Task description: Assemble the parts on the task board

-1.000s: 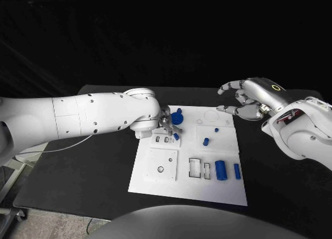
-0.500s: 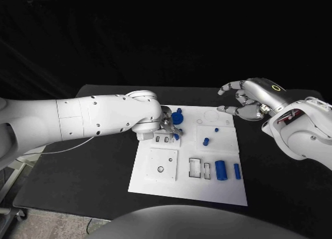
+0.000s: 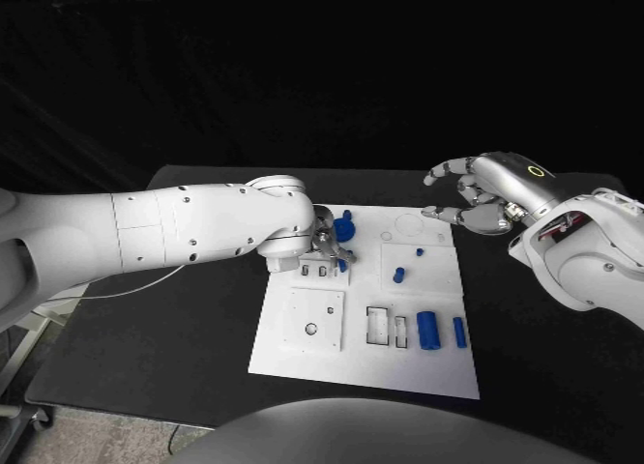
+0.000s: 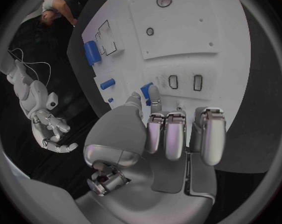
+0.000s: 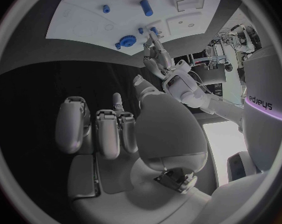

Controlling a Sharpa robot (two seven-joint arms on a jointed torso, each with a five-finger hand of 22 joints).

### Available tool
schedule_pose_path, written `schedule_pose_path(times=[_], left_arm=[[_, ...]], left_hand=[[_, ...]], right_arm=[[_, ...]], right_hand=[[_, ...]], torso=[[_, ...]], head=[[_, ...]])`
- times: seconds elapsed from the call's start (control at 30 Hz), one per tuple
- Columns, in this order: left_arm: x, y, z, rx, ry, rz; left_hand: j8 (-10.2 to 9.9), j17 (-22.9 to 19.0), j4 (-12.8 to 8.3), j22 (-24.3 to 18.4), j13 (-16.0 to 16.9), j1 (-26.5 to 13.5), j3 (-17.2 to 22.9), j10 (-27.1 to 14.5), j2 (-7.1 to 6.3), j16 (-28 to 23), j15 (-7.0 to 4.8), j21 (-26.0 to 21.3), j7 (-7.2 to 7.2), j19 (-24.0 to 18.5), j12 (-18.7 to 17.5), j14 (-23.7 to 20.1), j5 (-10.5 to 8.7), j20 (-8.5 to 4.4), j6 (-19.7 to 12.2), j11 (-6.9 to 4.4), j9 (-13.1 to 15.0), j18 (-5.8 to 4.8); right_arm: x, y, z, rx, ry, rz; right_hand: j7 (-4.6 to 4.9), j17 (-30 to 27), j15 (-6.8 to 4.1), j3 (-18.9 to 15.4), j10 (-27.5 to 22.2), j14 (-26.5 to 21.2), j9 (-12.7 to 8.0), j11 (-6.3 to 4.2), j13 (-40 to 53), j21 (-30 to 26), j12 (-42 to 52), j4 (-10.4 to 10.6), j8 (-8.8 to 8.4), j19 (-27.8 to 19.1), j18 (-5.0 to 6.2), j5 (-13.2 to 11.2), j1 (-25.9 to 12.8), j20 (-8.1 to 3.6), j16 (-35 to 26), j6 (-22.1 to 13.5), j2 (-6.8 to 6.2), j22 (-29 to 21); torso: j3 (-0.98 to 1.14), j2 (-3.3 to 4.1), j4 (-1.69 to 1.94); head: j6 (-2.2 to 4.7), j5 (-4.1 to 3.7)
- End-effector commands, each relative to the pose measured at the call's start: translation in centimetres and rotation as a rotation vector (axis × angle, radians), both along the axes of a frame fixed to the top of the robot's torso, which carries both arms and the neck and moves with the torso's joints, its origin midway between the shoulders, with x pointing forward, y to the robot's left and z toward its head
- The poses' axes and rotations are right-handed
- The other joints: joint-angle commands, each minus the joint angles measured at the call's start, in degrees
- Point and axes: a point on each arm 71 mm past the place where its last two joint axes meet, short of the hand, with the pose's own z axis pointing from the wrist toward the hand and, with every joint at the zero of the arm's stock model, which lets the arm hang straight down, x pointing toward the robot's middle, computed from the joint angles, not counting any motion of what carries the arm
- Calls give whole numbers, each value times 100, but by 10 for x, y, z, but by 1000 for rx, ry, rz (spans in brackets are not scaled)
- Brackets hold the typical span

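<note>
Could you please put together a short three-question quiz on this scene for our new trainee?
1. True or false: the right hand holds a blue part.
2. Which hand is over the task board: A) left hand, B) right hand?
3. Fill in: the blue gear lies near the board's ___ edge (far or near).

Key: 1. False, it holds nothing, beside the board. 2. A. 3. Far.
</note>
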Motion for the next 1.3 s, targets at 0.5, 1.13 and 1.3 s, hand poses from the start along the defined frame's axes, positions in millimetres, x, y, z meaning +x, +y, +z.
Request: schedule_pose_path(times=[0.5,1.13,1.3], left_arm=[[1,-3,-3,0,21,-5],[0,0,-8,5,41,-8],[-1,1,-9,2,44,-5]], left_hand=[[-334,1510,-177,1350,1508,159,163,599,44,14,-21,-78,36,396,14,612,244,-38,58,-17,71,15],[-659,1510,-498,1308,1508,418,531,599,-24,14,-23,-121,27,340,14,612,594,-37,71,-24,208,32],[-755,1510,-571,1304,1508,452,658,599,-56,14,-20,-128,32,334,14,612,721,-37,75,-19,242,34]], right_arm=[[0,-1,-2,-9,25,-8],[1,-2,-3,-6,46,-19],[1,-2,-3,-6,51,-21]], right_hand=[[-2,991,18,4,601,434,-12,20,1508,-13,22,25,37,25,-27,40,-16,2,1,60,63,931],[3,969,18,40,601,425,-52,21,1508,-60,22,-8,28,10,-19,110,63,2,-22,95,106,926],[5,969,19,46,601,425,-59,22,1508,-64,22,-13,25,9,-18,122,75,2,-22,98,112,926]], torso=[[10,-3,-1],[9,-1,-8],[13,1,-4]], head=[[0,4],[0,8],[0,19]])
